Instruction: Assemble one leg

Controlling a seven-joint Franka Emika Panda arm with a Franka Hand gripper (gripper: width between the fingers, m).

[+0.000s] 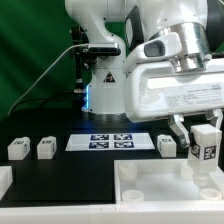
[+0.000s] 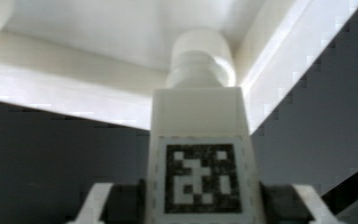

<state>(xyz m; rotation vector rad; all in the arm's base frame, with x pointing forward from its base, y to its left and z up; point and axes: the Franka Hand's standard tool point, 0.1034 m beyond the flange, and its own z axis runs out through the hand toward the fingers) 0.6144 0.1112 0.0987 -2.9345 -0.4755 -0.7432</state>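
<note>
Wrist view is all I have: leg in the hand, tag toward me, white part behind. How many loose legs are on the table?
Observer: Three loose legs on the table: two at the exterior view's left, and one to the right of the marker board.
Operator: Where is the hand over the white part?
Observer: The hand holds the leg upright above the white square part, by its far corner at the exterior view's right. I cannot tell if they touch.
Operator: Nearest loose leg?
Observer: The third one, just to the exterior view's left of the held leg and apart from it.
</note>
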